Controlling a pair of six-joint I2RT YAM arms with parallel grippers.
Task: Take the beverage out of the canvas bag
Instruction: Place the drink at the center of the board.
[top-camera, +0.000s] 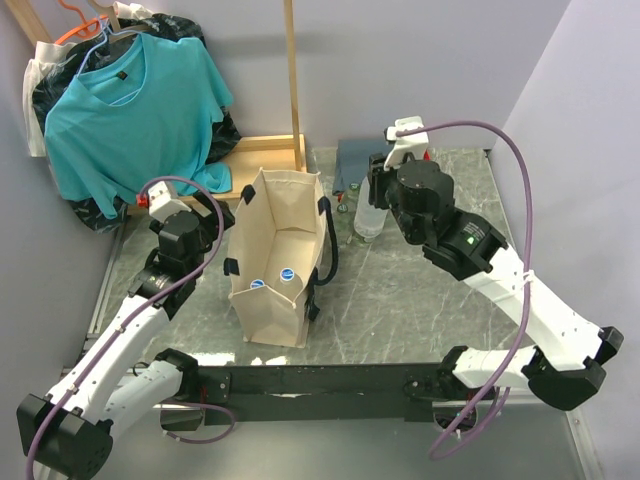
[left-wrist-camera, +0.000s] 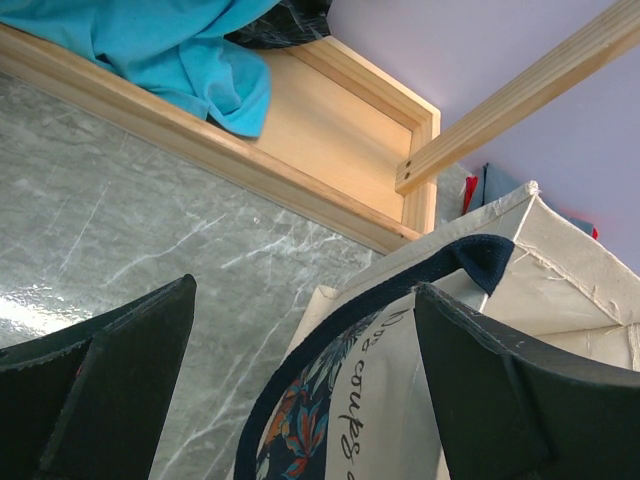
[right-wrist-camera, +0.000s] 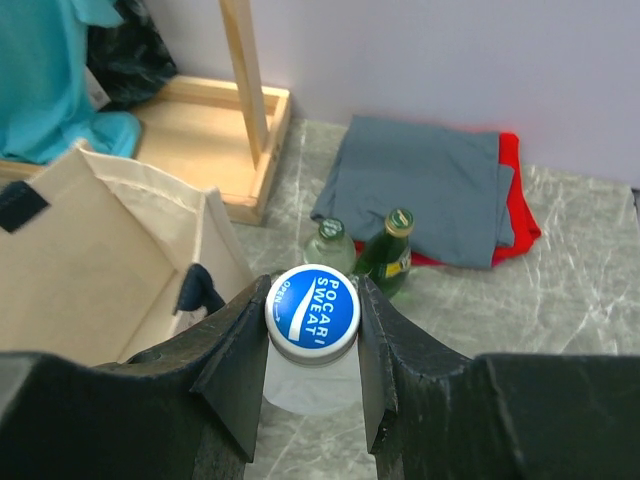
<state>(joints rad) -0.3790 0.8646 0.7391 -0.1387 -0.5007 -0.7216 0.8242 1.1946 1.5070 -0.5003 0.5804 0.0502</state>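
Top external: canvas bag holds two bottles.

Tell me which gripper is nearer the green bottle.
Right. The right gripper grips a blue-capped bottle just before the green bottle; the left gripper sits beyond the canvas bag.

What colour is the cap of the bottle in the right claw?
The bottle cap is blue with white lettering; the right wrist view shows it best.

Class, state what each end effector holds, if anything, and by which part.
The right end effector grips the blue-capped bottle around its cap. The left end effector is open, holding nothing.
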